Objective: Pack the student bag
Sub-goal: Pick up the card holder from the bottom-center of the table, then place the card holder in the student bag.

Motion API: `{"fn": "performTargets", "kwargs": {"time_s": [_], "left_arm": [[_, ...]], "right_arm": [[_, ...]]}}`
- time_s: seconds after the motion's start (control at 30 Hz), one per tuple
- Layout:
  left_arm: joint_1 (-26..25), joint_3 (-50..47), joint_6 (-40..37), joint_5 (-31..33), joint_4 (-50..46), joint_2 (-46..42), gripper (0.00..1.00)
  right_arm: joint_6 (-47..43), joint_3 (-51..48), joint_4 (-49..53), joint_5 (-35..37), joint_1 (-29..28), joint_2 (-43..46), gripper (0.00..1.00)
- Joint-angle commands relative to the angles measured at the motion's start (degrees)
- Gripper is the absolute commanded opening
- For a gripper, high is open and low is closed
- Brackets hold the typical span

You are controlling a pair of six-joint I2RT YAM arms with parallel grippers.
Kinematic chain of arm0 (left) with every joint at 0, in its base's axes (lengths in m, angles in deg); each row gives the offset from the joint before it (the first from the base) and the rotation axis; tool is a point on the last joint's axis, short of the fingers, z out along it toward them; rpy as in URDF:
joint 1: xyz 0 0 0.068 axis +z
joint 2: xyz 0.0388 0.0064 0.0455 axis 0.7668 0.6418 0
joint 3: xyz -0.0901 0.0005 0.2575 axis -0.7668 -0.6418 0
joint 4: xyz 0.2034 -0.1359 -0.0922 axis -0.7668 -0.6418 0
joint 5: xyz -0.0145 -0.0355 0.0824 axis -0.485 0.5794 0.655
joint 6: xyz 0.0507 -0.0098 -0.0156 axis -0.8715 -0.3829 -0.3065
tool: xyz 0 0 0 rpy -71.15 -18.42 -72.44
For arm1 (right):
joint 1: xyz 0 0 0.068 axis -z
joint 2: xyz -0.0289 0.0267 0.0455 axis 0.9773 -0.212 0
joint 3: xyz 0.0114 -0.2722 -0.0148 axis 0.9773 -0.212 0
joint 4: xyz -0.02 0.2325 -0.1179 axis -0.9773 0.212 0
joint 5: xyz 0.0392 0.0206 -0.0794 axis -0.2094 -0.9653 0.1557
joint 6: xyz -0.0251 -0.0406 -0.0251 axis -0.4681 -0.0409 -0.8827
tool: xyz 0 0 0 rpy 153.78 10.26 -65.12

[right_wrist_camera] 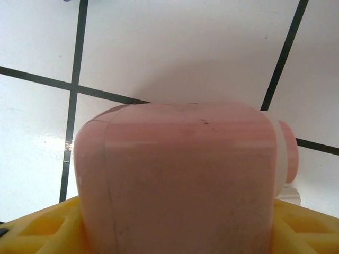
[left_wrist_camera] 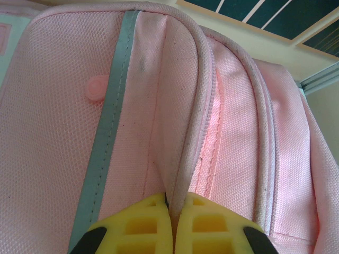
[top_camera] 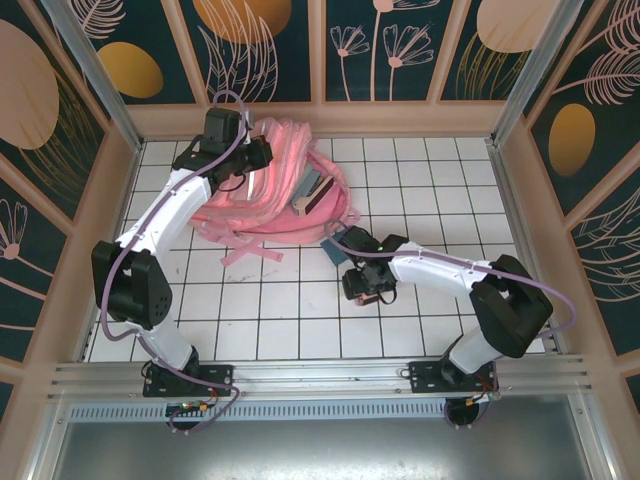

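The bag (top_camera: 285, 185) lies at the back of the table (top_camera: 260, 310), left of centre, with its straps (top_camera: 250, 255) trailing forward. The left gripper (left_wrist_camera: 172, 202) is at the bag's back-left edge, pinching a fold of it. In front and to the right of the bag, a box (right_wrist_camera: 180, 174) lies on the table between the fingers of the right gripper (top_camera: 364, 287).

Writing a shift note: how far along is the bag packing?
Done: a grey flat item already pokes from the student bag. In hand: left gripper pinches the bag's opening edge; right gripper straddles a pink container on the table, grip unclear. Left: getting it into the bag.
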Motion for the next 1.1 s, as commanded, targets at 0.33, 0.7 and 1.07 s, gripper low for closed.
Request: {"fn": "performTargets", "kwargs": {"time_s": [0.33,0.7,1.07], "left_arm": [[2.4,0.8,3.7,-5.5,8.9,-5.6,0.0],[3.3,-0.6,7.7,-8.4,12.8,-6.3,0.0],[3.4,-0.3,9.2,-9.7,14.7,-5.4,0.0]], "right_arm": [[-0.4,18.1,-7.2,-7.3,2.1,-0.5,0.53],[2.7,37.6,-13.9,-20.3,7.6,-17.5,0.52],[8.8,46.8,-17.6,-24.6,7.8,-30.8,0.51]]}}
